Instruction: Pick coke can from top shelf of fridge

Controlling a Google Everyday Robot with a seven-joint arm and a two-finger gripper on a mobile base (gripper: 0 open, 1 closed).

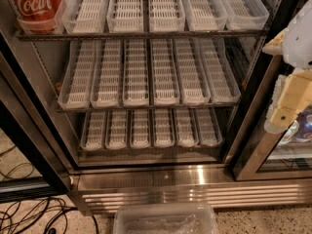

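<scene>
The coke can, red with white script, stands in the leftmost lane tray of the top shelf at the upper left; its top is cut off by the frame edge. The fridge is open, with a stainless-steel base and three tray-lined racks. My gripper hangs at the right edge, in front of the fridge's right door frame, level with the middle rack and far to the right of the can.
A clear plastic bin sits on the floor below the fridge base. Black cables lie on the floor at lower left. Behind a glass door at right, several cans show.
</scene>
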